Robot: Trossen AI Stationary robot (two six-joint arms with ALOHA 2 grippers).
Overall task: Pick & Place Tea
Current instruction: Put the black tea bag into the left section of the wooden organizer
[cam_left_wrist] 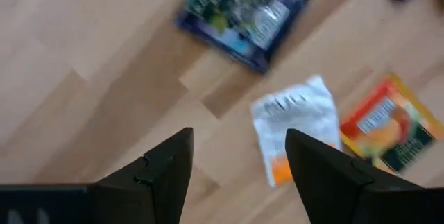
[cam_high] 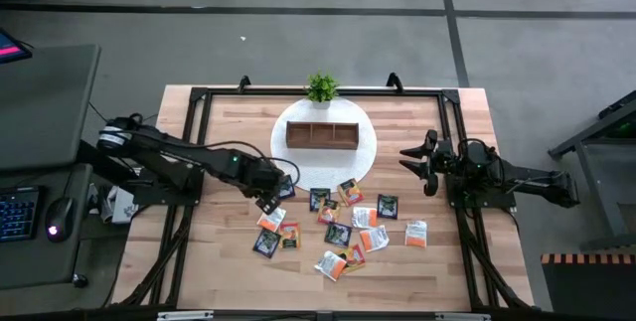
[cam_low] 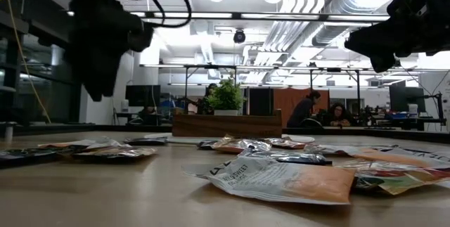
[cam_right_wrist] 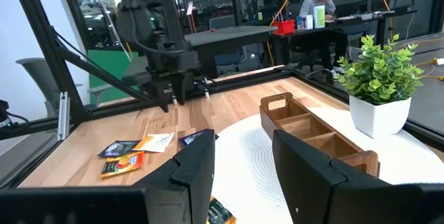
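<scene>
Several small flat tea sachets [cam_high: 343,227] lie scattered on the wooden table, dark, orange and white. My left gripper [cam_high: 268,202] hangs open above the left end of the scatter, fingers pointing down, touching nothing. In the left wrist view the gripper [cam_left_wrist: 239,158] has bare table between its fingers; a white sachet with an orange corner [cam_left_wrist: 295,123] lies just beside one finger, a dark sachet [cam_left_wrist: 243,16] and an orange one [cam_left_wrist: 388,123] farther off. My right gripper [cam_high: 415,162] waits open and level at the table's right, nothing between its fingers [cam_right_wrist: 243,161].
A brown three-compartment wooden tray [cam_high: 321,134] stands on a round white mat [cam_high: 368,152] at the far middle, a small potted plant [cam_high: 320,87] behind it. A black frame [cam_high: 194,102] runs around the table. Bare wood lies left of the sachets and along the near edge.
</scene>
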